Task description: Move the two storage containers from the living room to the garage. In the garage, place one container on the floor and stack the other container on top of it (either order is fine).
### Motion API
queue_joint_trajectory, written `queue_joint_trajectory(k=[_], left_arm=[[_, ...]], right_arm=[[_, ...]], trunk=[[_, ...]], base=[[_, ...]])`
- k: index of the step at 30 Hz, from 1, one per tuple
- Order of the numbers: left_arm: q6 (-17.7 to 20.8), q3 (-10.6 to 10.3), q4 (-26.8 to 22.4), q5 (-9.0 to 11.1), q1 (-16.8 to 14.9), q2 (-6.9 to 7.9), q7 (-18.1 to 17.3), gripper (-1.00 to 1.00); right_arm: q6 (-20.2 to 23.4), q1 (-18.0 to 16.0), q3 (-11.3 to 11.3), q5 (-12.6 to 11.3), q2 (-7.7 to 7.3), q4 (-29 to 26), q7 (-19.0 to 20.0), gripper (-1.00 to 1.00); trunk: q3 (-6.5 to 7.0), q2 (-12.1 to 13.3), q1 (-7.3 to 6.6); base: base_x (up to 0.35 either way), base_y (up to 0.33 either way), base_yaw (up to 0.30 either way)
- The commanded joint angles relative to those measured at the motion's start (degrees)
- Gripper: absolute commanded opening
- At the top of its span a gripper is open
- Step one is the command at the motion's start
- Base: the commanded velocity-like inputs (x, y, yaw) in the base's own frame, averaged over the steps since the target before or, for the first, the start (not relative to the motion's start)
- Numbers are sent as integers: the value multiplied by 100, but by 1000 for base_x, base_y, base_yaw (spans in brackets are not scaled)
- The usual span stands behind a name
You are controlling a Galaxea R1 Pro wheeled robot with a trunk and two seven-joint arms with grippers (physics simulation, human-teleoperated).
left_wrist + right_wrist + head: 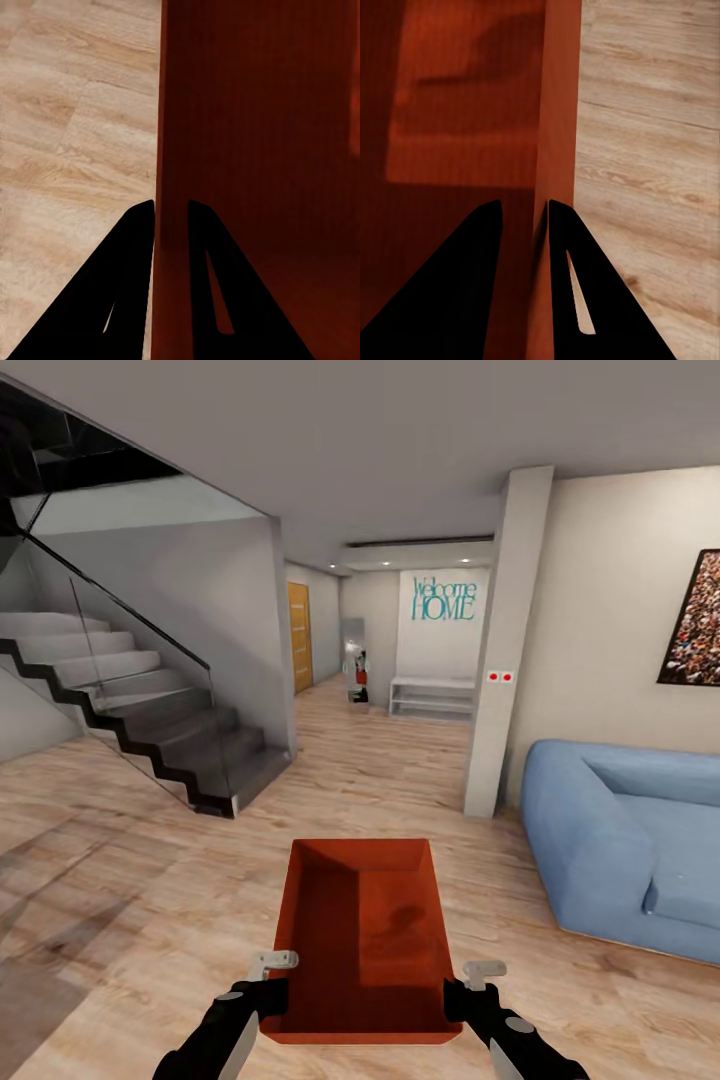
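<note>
I carry one orange-red open-top storage container low in front of me, above the light wood plank floor of the living room. My left gripper is shut on the container's left wall, one finger outside and one inside. On the opposite side my right gripper is shut on the right wall in the same way. The container is empty inside.
A blue sofa stands at the right, beside a white pillar. A dark staircase with a glass rail rises at the left. Between them a hallway leads past a wooden door to a low white bench under a "Welcome HOME" wall.
</note>
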Motion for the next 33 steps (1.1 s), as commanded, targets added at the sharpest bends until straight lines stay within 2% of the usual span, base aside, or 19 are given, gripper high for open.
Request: queue_joint_trajectory(k=[1, 20, 33], left_arm=[[40, 96, -5, -95, -3, 182, 50, -100], [32, 96, -5, -95, -3, 182, 50, -100], [39, 96, -5, -95, -3, 183, 50, -100]], right_arm=[[-18, 1, 149, -42, -36, -6, 47, -100], [-18, 1, 149, -41, -36, -6, 47, -100], [-18, 1, 149, -38, -36, -6, 47, -100]], trunk=[[-1, -3, 5], [-1, -3, 5], [-1, -3, 5]], base=[[287, 135, 0], [288, 119, 0], [319, 11, 0]])
